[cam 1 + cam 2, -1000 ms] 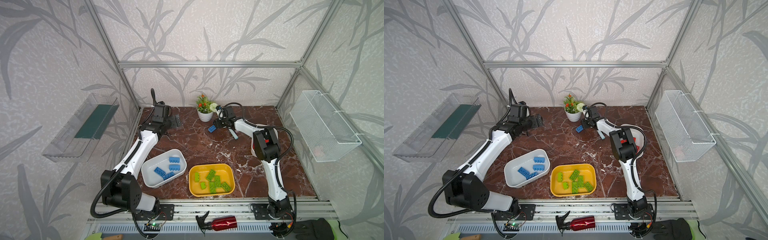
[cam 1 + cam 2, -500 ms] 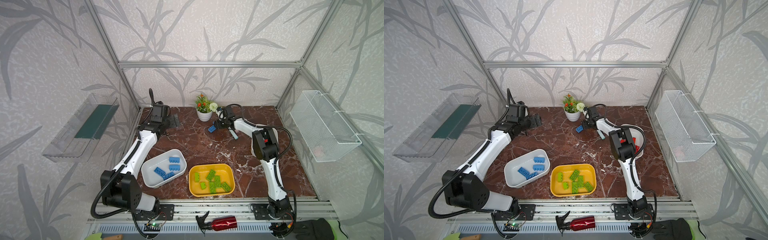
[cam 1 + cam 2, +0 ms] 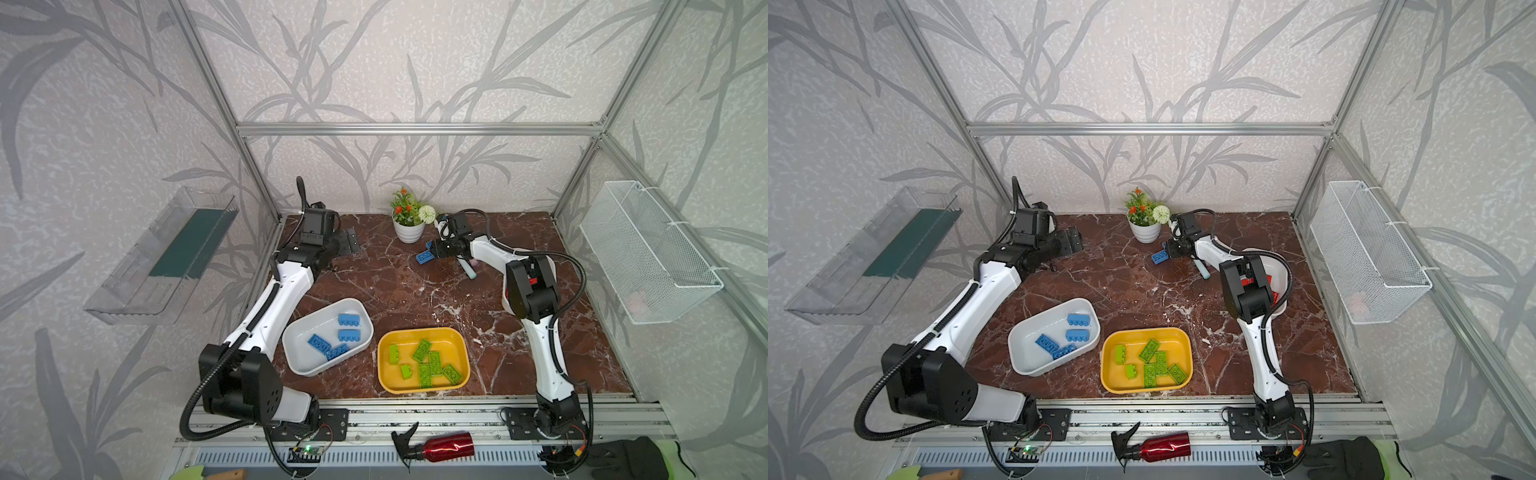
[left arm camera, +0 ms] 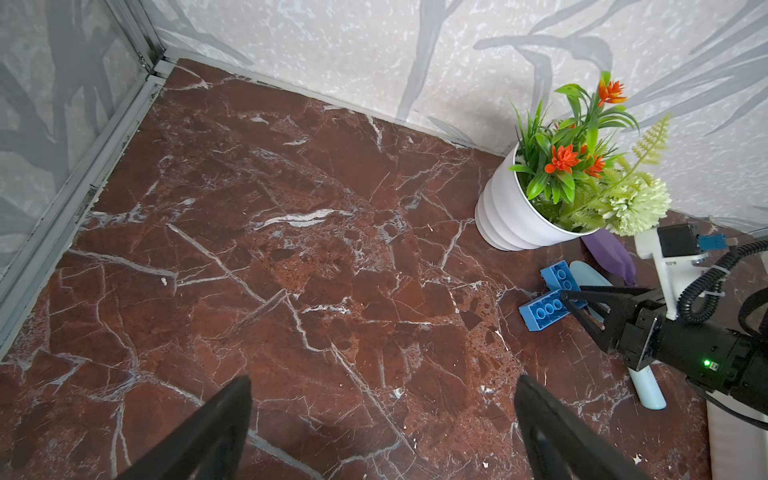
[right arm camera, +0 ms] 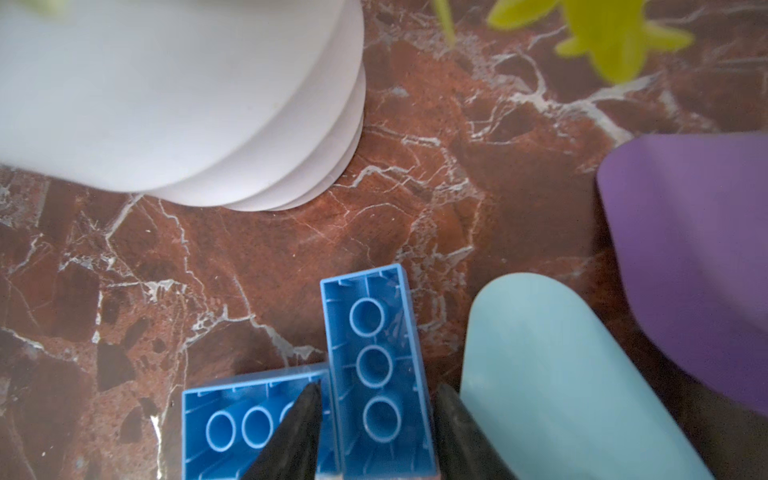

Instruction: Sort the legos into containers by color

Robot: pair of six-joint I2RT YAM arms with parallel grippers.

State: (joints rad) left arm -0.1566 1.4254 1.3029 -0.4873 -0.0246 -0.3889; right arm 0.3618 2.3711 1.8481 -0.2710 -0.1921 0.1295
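While our left gripper gapes wide and empty over bare marble, our right gripper pinches an upturned blue lego near the flower pot, touching a second brick

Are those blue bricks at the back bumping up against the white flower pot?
Apart. In the right wrist view, a stretch of bare marble tabletop lies between the white flower pot and the nearest blue brick. The left wrist view shows the same gap.
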